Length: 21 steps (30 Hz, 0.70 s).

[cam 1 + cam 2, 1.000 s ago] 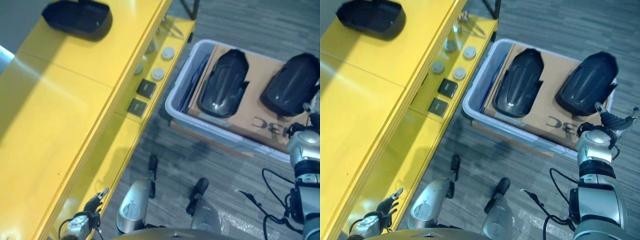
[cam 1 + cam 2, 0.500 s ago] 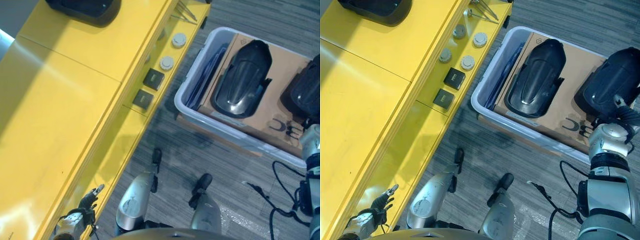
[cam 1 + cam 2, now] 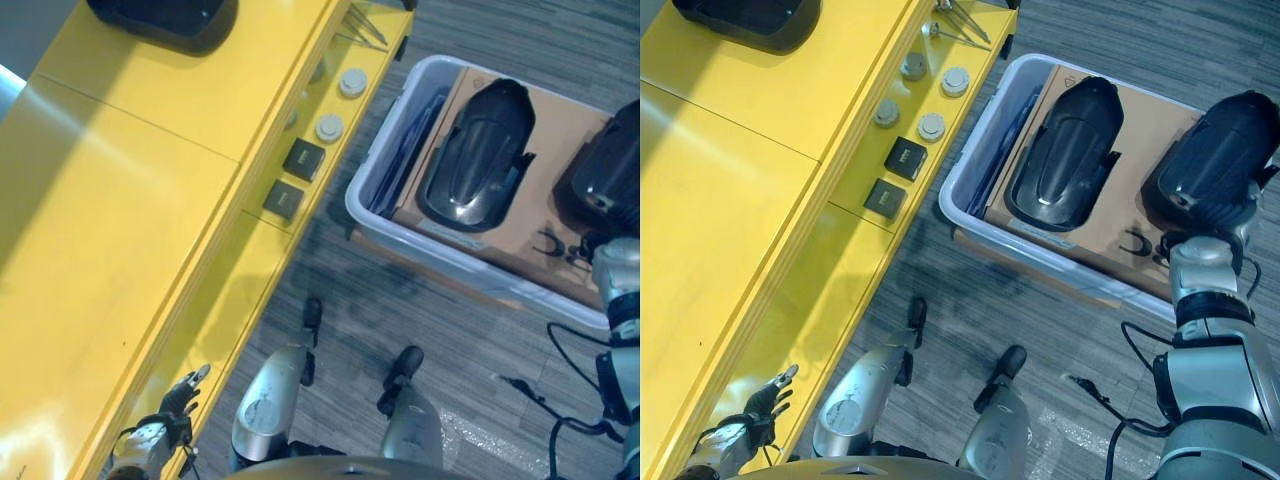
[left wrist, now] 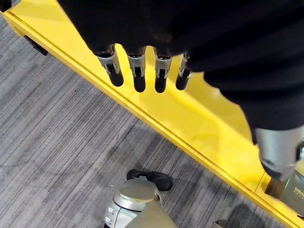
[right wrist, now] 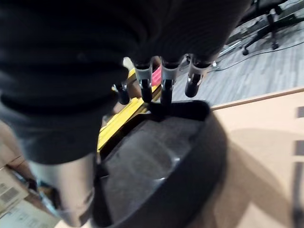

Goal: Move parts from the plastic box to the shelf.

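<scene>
A yellow shelf (image 3: 130, 200) runs from 7 to 12 o'clock, a black part (image 3: 165, 18) on its top at 11. At 2 o'clock a plastic box (image 3: 400, 225) on the floor holds cardboard (image 3: 545, 190) with two black parts (image 3: 478, 155). The left hand (image 3: 165, 415) hangs at 7 beside the shelf edge.

Glare on yellow shelf (image 3: 120, 200)

grey carpet floor (image 3: 440, 330), office chair (image 5: 266, 21)

Two glossy black parts (image 3: 1065, 152) (image 3: 1212, 160) lie in the plastic box (image 3: 970, 168) beside the yellow shelf (image 3: 760, 160).
</scene>
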### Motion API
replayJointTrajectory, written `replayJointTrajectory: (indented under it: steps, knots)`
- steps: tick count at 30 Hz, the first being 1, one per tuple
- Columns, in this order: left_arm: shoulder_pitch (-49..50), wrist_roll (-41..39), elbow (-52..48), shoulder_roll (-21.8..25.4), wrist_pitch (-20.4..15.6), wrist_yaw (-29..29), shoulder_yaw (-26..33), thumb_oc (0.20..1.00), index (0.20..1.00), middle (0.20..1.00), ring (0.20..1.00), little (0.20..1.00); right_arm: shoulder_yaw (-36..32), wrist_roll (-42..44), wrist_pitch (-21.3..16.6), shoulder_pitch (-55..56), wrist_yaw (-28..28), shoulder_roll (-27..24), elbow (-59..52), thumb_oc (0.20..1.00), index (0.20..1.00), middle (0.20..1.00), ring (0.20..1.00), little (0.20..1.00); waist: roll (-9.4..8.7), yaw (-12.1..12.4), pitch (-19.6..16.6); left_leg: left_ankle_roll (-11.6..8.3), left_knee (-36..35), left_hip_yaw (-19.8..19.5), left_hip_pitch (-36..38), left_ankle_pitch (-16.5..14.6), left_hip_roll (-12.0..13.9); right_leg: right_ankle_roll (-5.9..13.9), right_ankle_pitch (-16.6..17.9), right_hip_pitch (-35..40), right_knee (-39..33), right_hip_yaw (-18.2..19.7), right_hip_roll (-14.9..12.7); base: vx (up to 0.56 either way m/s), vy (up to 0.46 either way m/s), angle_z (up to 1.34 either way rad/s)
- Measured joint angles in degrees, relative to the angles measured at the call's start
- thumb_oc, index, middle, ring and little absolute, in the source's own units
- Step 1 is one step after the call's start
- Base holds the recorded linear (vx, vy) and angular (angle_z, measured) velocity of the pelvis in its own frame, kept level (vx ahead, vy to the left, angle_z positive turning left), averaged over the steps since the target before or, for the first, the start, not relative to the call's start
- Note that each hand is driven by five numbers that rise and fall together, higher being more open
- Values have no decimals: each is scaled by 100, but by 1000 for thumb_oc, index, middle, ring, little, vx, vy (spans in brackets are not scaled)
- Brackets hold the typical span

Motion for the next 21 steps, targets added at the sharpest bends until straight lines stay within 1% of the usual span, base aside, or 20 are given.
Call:
replayJointTrajectory:
  steps: [2,4,8,10,15,21]
  knots:
    - [4,0,0,1,1,-10,1,1000,1000,1000,1000,1000,51,-12,67,-156,1,-71,-96,1000,1000,1000,1000,1000,14,50,10,0,-2,-9,-7,0,-12,2,-2,-1,2,-5,-9,5,34,4]
    - [32,0,12,5,9,-66,7,1000,1000,1000,1000,1000,252,-164,132,-447,19,-121,-147,1000,1000,1000,1000,1000,15,91,10,3,-8,-16,-13,2,-36,11,-8,-4,4,-6,-23,10,40,4]
    - [32,0,12,6,10,-84,14,1000,1000,1000,1000,1000,289,-228,214,-564,134,-138,-279,1000,1000,1000,1000,1000,14,149,10,45,-6,-32,-13,30,-50,7,-7,9,12,-19,-36,10,16,4]
    - [32,0,15,6,13,-115,14,1000,1000,1000,1000,1000,299,-228,229,-564,229,-138,-288,1000,1000,1000,1000,1000,14,155,10,47,-5,-36,-12,32,-52,10,-8,11,31,-23,-41,0,0,0]
    - [41,2,15,5,7,-203,14,1000,1000,1000,1000,1000,381,-229,461,-542,443,-140,-273,1000,1000,1000,1000,1000,13,124,10,51,4,-38,11,34,-41,29,-12,24,54,-26,-30,0,0,0]
    - [42,2,38,6,-3,-211,9,1000,1000,1000,1000,1000,383,-423,482,-329,633,-139,126,1000,1000,1000,1000,1000,12,127,11,54,10,-55,16,39,-39,39,-52,30,72,-30,-31,0,0,0]
